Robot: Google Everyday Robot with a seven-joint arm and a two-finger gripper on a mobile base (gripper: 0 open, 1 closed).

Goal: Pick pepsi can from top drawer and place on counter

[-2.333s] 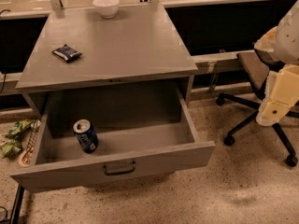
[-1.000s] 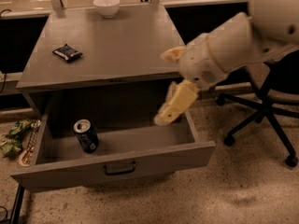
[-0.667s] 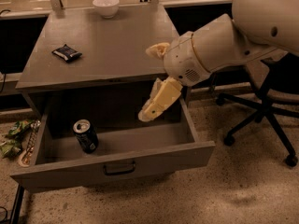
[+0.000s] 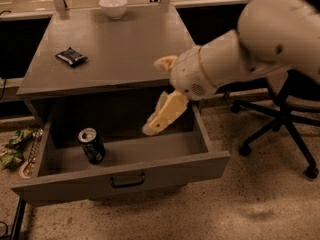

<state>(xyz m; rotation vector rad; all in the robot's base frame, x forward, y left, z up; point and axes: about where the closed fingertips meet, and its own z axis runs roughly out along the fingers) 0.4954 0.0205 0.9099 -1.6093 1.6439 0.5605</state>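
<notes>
While the gripper point(image 4: 156, 96) hangs over the middle of the top drawer point(image 4: 125, 176) with its jaws spread apart, the pepsi can point(image 4: 92, 145) stands upright at the left, so you could knock it over or bump the drawer's side.

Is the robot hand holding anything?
No, nothing. The gripper hangs open above the top drawer, apart from the pepsi can standing at the drawer's left.
</notes>
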